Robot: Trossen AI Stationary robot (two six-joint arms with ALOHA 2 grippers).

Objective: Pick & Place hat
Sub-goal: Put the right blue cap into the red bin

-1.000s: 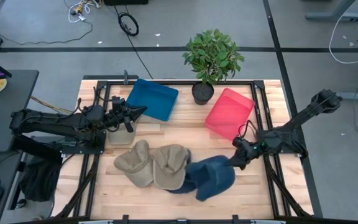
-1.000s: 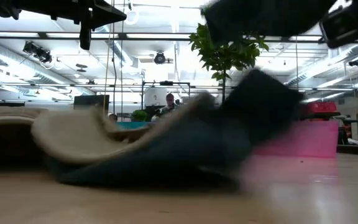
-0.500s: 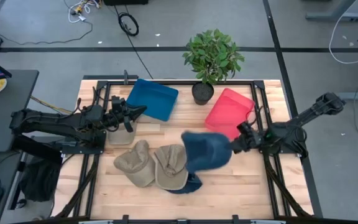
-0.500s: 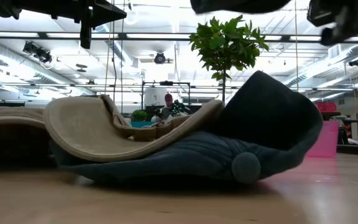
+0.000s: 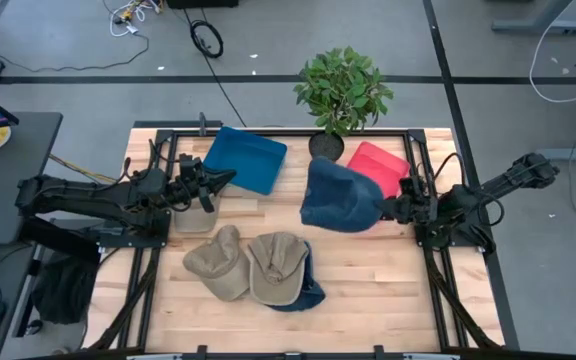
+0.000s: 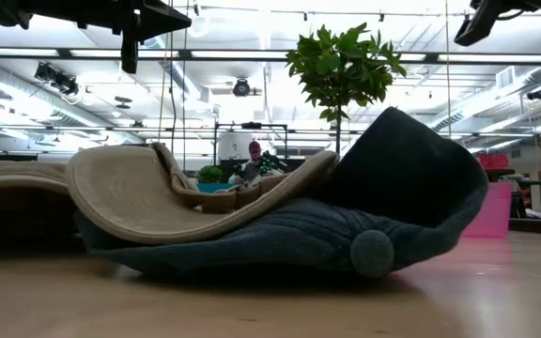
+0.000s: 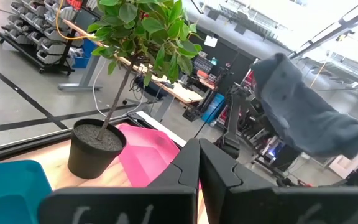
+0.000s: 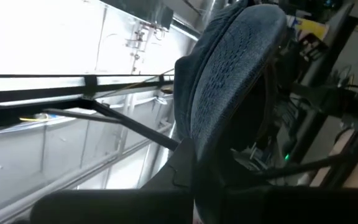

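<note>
Carry step: right pincer (image 5: 386, 208) clenched on the blue hat (image 5: 338, 196), held aloft, apparently over the pink bin (image 5: 380, 165). Next: lower and release. Left pincer (image 5: 230, 177) waits clenched near the blue bin (image 5: 248, 158).

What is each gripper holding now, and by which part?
The right gripper holds the blue hat by its edge, lifted over the red tray. The left gripper holds nothing.
</note>
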